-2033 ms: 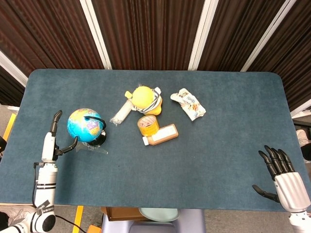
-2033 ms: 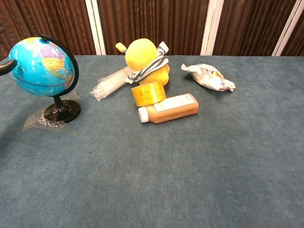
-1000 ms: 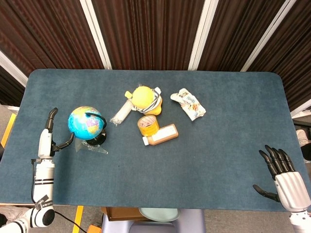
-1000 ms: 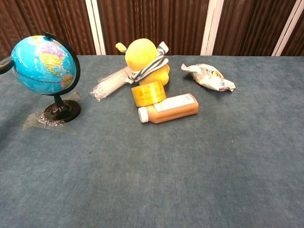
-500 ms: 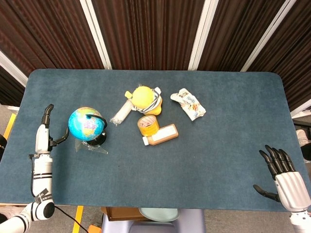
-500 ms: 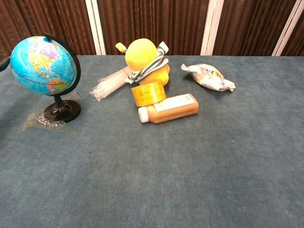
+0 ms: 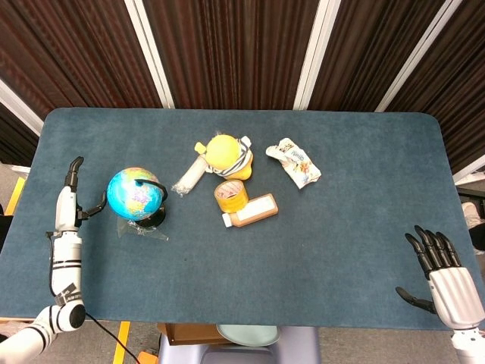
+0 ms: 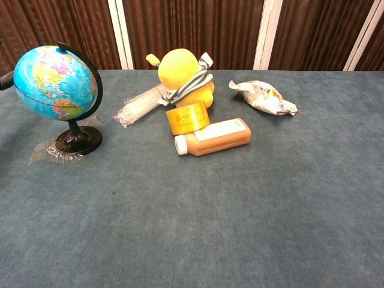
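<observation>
Two hands are seen at the sides of the head view. The right hand [image 7: 447, 282] is held spread and empty at lower right, well apart from everything. The left hand [image 7: 74, 203], fingers apart and empty, has been drawn back leftward from the globe [image 7: 133, 194], which stands upright on the desk [image 7: 341, 227], released and slightly turned. Farther up, centre frame, a bottle [image 7: 251, 210], tape roll [image 7: 231, 195], plush duck [image 7: 225, 155] and snack packet [image 7: 294, 162] are clustered.

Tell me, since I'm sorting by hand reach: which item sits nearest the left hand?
The globe, standing just beside the left hand; everything else clusters mid-table.
</observation>
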Robot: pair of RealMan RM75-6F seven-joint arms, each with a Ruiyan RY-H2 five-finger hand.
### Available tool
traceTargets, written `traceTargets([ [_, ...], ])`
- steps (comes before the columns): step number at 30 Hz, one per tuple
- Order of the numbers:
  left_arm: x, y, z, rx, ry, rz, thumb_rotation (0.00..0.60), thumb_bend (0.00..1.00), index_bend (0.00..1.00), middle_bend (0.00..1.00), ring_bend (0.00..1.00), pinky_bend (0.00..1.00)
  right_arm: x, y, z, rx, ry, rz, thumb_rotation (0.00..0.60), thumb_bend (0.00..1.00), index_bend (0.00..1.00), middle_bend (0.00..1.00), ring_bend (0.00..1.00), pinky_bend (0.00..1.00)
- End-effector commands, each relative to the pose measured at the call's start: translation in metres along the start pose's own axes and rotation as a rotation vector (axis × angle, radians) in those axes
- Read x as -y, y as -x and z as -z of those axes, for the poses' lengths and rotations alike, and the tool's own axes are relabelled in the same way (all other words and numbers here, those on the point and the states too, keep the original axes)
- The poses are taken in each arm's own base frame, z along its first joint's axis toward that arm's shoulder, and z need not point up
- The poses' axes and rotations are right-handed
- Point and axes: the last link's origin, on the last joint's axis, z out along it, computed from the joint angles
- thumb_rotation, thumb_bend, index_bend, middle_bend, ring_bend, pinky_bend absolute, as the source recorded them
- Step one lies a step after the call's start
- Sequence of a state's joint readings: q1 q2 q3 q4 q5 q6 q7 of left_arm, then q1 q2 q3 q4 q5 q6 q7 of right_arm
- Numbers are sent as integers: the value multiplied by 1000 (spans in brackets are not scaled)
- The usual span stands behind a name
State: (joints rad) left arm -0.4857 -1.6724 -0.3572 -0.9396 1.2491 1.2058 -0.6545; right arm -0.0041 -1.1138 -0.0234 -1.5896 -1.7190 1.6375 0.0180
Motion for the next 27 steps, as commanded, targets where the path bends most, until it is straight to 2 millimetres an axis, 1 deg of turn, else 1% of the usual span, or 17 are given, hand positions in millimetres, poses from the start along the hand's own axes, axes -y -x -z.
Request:
traceTargets([
  [1, 2, 2, -8, 1, -11, -3, 600, 359, 0, 0, 0, 0, 0, 1, 0, 0, 4, 4, 600, 124, 0, 0, 0, 0],
  [6, 5, -2, -17, -22, -18, -16, 600, 358, 0, 0, 0, 0, -1, 3, -2, 6, 13, 15, 600, 124, 0, 0, 0, 0],
  [13, 21, -22, -27, -83, -72, -29, 600, 367, 0, 0, 0, 0, 0, 7, -3, 32, 12, 22, 600, 124, 0, 0, 0, 0],
  [18, 25, -34, -24, -122, -71, 28, 600, 376, 0, 0, 0, 0, 2, 8, -2, 34, 10, 24, 600, 124, 0, 0, 0, 0],
  [21, 20, -38, -14, -103, -42, 126, 600, 377, 0, 0, 0, 0, 2, 8, -3, 36, 10, 26, 600, 124, 0, 0, 0, 0],
  [23, 12, -42, -5, -91, -2, 181, 600, 376, 0, 0, 0, 0, 2, 9, -3, 41, 9, 26, 600, 124, 0, 0, 0, 0],
  [27, -8, -45, 8, -68, 69, 211, 600, 367, 0, 0, 0, 0, 3, 10, -3, 53, 1, 24, 600, 124, 0, 0, 0, 0],
])
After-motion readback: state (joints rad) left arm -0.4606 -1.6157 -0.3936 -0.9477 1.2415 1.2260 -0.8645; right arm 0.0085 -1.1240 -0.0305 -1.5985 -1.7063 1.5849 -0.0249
